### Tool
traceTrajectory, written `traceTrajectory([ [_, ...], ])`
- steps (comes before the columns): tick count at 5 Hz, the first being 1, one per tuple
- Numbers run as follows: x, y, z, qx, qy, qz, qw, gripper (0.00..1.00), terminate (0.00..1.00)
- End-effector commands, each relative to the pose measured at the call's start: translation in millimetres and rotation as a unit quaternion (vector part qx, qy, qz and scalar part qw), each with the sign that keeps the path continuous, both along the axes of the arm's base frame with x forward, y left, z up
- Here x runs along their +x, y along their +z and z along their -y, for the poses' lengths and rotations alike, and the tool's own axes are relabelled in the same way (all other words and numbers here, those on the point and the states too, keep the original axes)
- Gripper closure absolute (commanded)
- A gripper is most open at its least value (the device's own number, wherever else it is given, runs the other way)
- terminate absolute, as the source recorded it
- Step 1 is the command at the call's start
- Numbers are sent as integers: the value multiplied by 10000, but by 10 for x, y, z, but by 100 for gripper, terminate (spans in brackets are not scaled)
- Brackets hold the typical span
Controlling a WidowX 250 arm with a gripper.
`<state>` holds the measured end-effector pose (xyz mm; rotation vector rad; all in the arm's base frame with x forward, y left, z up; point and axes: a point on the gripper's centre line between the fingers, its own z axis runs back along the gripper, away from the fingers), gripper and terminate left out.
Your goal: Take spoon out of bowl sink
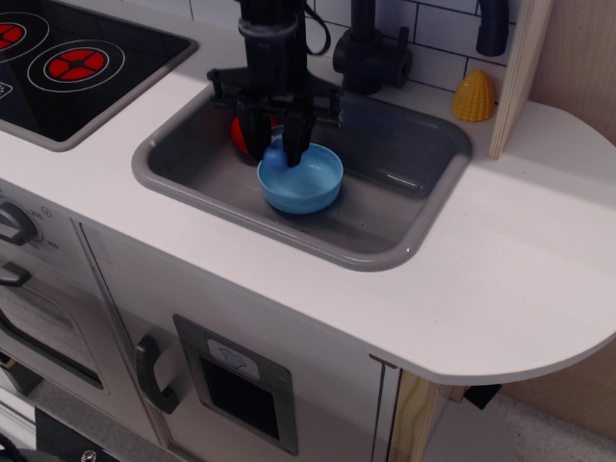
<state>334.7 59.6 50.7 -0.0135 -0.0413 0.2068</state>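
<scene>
Gripper (277,144) clamps the blue spoon (277,155) above the bowl's (306,185) ten o'clock rim, inside the sink (404,154)

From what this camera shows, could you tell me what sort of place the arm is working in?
Most likely a toy play kitchen: a grey sink set in a white countertop, a black stovetop with red rings, and a dark faucet against white tile.
</scene>
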Motion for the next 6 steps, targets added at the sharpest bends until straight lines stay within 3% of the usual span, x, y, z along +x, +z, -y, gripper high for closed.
traceTrajectory([
  [1, -27, 360, 169, -116, -547, 484, 9973, 100, 0],
  [3, -3, 133, 538, -2, -1694, 790, 9824, 100, 0],
  [4, -19, -7, 702, 94, -1764, 751, 9814, 100, 0],
  [6, -89, -375, 968, 215, -2151, 159, 9762, 100, 0],
])
